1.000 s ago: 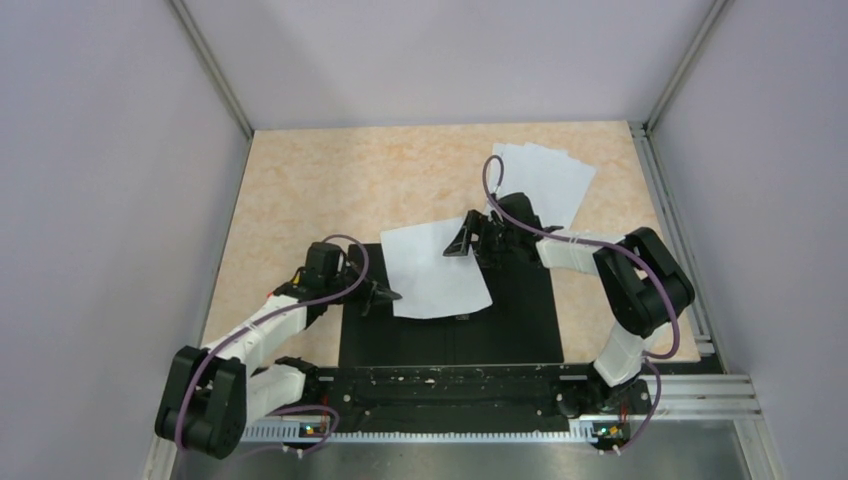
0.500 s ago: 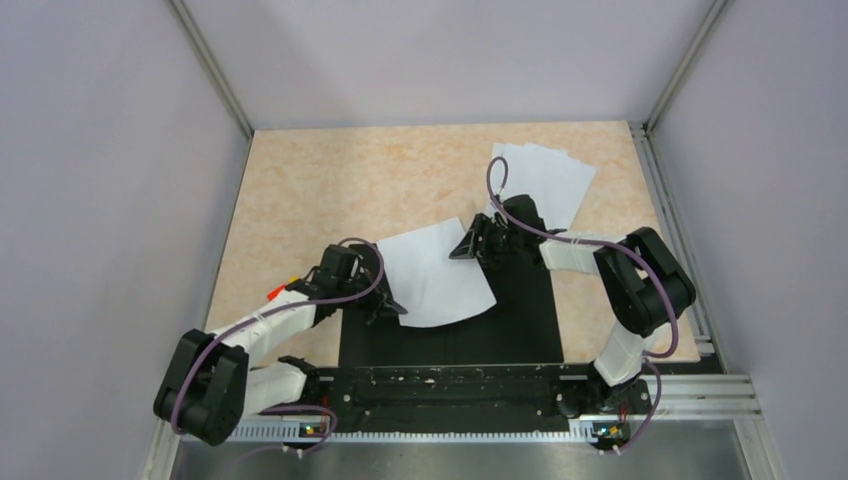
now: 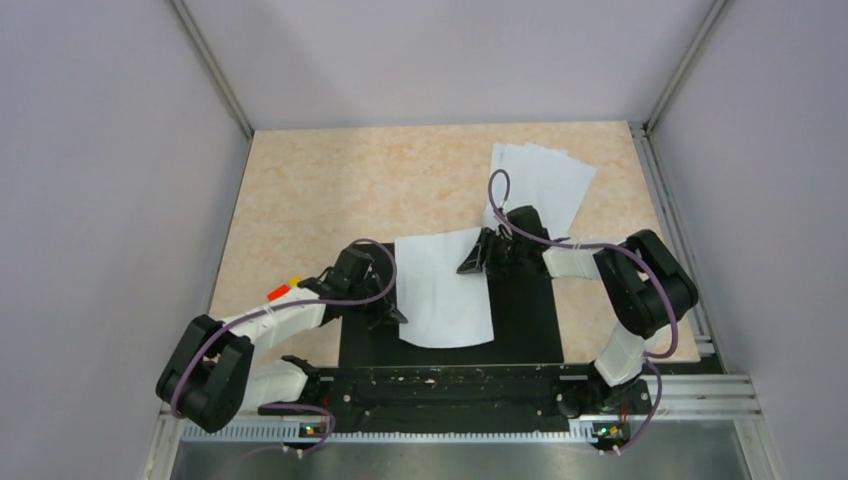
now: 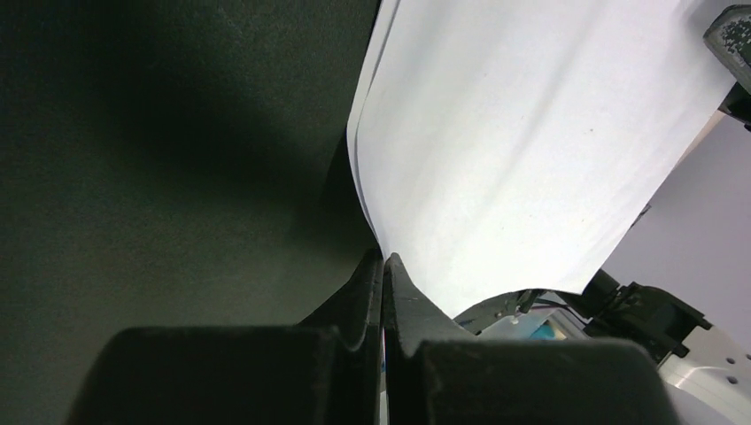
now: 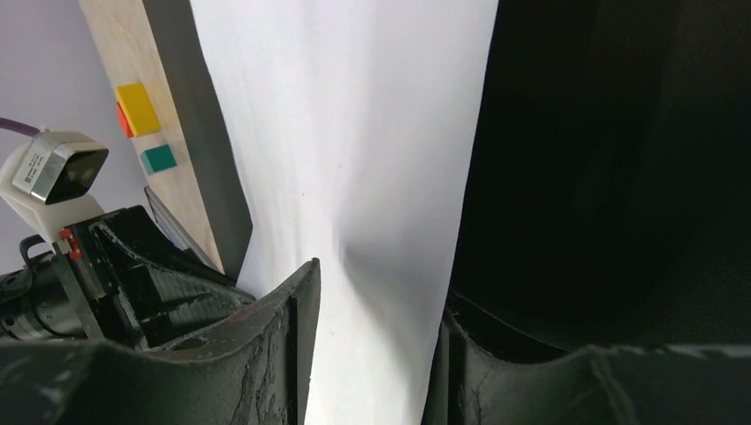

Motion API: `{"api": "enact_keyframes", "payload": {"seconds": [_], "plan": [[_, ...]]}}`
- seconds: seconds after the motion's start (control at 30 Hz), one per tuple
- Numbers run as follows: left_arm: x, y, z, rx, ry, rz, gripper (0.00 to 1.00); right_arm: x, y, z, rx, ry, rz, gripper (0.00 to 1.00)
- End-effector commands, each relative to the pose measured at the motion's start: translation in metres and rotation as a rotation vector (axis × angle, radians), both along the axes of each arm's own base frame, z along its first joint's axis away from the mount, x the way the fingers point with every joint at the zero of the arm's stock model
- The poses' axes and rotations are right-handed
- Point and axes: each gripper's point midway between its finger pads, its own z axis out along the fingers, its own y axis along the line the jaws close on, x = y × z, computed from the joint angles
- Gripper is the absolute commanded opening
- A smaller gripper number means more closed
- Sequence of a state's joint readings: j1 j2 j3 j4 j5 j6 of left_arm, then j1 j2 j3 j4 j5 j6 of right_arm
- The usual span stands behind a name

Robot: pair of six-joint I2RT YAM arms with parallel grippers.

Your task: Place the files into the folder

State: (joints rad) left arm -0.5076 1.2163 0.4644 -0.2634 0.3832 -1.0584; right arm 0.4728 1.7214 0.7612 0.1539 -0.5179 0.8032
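The folder (image 3: pixel 520 315) lies open near the front edge, black inner faces up. One white sheet (image 3: pixel 445 290) lies over its middle. My left gripper (image 3: pixel 392 312) is shut on that sheet's left edge, and the left wrist view shows the jaws (image 4: pixel 383 261) pinching the sheet (image 4: pixel 531 133) over the black face (image 4: pixel 177 159). My right gripper (image 3: pixel 478 255) is at the sheet's far right corner. It is open, with the sheet (image 5: pixel 354 133) running between its spread fingers (image 5: pixel 376 301). More files (image 3: pixel 545 180) lie fanned at the back right.
Small yellow (image 5: pixel 137 104), orange (image 5: pixel 121 119) and teal (image 5: pixel 159 159) blocks lie on the tan tabletop (image 3: pixel 330 190) left of the folder. Side rails and grey walls close in the table. A black rail (image 3: pixel 450 385) runs along the front edge.
The sheet has slid toward the front and turned squarer over the folder's middle. My left gripper moved right and nearer with its edge. My right gripper moved slightly right and nearer.
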Motion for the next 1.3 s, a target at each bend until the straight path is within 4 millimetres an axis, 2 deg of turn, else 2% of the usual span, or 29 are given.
{"api": "enact_keyframes", "payload": {"seconds": [0.0,0.23,0.3,0.37,0.43,0.57,0.67,0.8,0.93,1.07,1.27], "plan": [[0.003,0.004,-0.005,0.053,-0.063,-0.034,0.00,0.004,0.000,0.020,0.058,-0.087,0.024,0.42],[0.009,-0.009,0.004,0.048,-0.138,-0.080,0.00,0.000,-0.004,0.026,0.042,-0.115,0.030,0.37],[0.010,-0.014,0.008,0.045,-0.154,-0.096,0.00,0.000,-0.009,0.027,0.014,-0.123,0.026,0.27],[0.011,-0.021,0.016,0.029,-0.176,-0.111,0.00,0.000,-0.017,0.028,-0.040,-0.129,0.015,0.08],[0.011,-0.032,0.026,0.017,-0.204,-0.130,0.00,-0.002,-0.031,0.030,-0.123,-0.141,0.000,0.00],[0.010,-0.065,0.050,0.004,-0.262,-0.182,0.00,-0.009,-0.068,0.049,-0.298,-0.198,-0.065,0.00],[0.007,-0.096,0.057,0.019,-0.287,-0.223,0.00,-0.020,-0.099,0.055,-0.423,-0.210,-0.118,0.00],[-0.002,-0.138,0.050,0.052,-0.293,-0.268,0.00,-0.036,-0.133,0.062,-0.539,-0.226,-0.187,0.00],[-0.012,-0.165,0.034,0.082,-0.280,-0.284,0.00,-0.051,-0.151,0.058,-0.587,-0.228,-0.215,0.00],[-0.016,-0.169,0.020,0.154,-0.285,-0.263,0.00,-0.053,-0.149,0.062,-0.551,-0.256,-0.229,0.00],[-0.021,-0.149,0.013,0.240,-0.299,-0.220,0.00,-0.049,-0.143,0.059,-0.506,-0.269,-0.247,0.00]]}}
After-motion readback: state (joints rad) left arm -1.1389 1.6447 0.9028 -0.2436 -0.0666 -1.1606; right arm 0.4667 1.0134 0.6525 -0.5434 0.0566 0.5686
